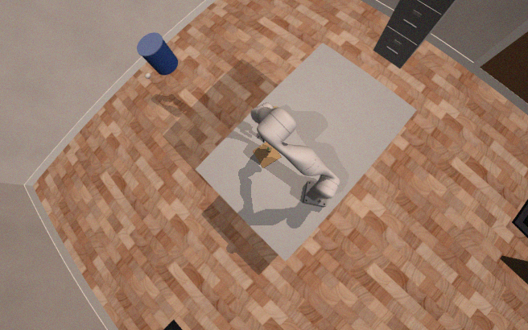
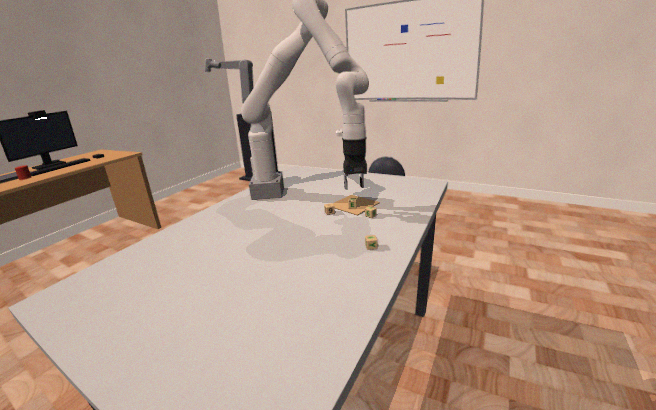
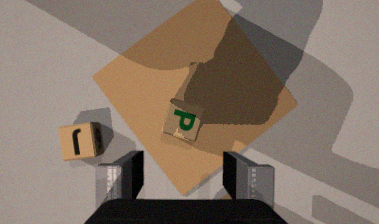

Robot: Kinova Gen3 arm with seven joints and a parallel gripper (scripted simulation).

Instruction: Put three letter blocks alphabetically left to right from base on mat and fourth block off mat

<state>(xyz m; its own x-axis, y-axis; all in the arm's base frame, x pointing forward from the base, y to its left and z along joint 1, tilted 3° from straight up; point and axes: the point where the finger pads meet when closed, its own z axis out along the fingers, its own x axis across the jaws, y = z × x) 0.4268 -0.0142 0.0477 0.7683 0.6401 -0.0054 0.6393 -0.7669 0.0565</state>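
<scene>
The orange-brown mat [image 1: 273,158] [image 2: 359,210] [image 3: 132,82] lies flat. A block with green P on top [image 1: 268,149] [image 2: 352,202] [image 3: 183,120] stands on it, turned askew in the wrist view. A block with black J on top [image 2: 329,209] [image 3: 80,141] stands off the mat; J looks upside down in the wrist view. A third block [image 2: 370,211] stands at the mat's near right edge; its top letter is unreadable. A fourth block [image 2: 371,242] stands farther off the mat, top letter unclear. My gripper [image 2: 353,186] [image 3: 183,168] is open and empty, above the mat area.
The grey table top [image 1: 365,106] [image 2: 208,290] carries the arm's base [image 1: 314,197] [image 2: 266,187]. The third block stands close to the mat. The table's long edge runs beyond the fourth block. Arm shadows darken part of the mat.
</scene>
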